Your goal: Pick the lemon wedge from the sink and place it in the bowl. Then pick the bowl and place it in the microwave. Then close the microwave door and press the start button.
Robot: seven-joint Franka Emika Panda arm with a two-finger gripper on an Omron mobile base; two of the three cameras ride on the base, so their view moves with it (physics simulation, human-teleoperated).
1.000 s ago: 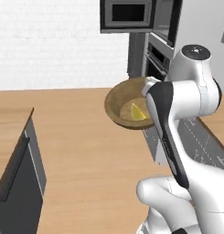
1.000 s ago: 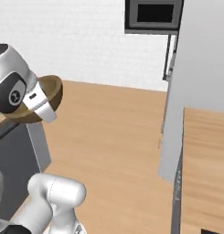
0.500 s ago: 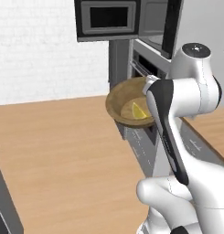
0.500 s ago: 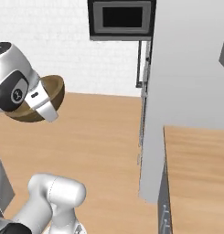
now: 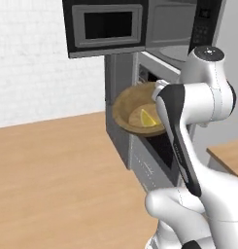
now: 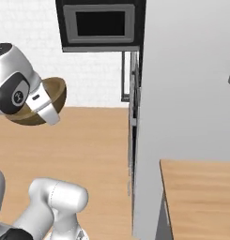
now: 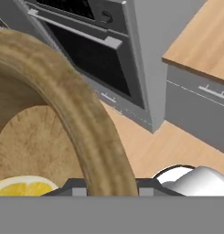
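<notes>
So the room was mostly a big stretch of light wooden floor [image 5: 52, 170] with a white brick wall [image 5: 28, 63] at the back. Off to one side stood a tall grey cabinet column [image 6: 187, 79] taking up loads of space, with a wood-topped table [image 6: 201, 197] sitting low just beside it. Built into the column was an oven [image 7: 93, 50] with a dark glass front and a horizontal steel handle, and grey drawer fronts [image 7: 195, 107] under the wooden top next to it.

Higher up was the microwave [image 5: 176, 29], and the microwave door [image 5: 108, 26] was swung wide open, its dark window facing out into the room, with a keypad panel [image 5: 204, 24] at the far edge of the opening.

The white arm [image 5: 198, 97] was holding the bowl [image 5: 135, 113] up in the air in front of the oven column, below the open microwave and well clear of the floor. The bowl was tipped a bit toward the left base camera, so you could see inside. From the hand camera the fingers [image 7: 79, 187] were pinching the bowl's rim, one on each side of the wall.

The lemon wedge [image 5: 148, 118] was lying inside the bowl, down near the bottom, on the arm's side.
</notes>
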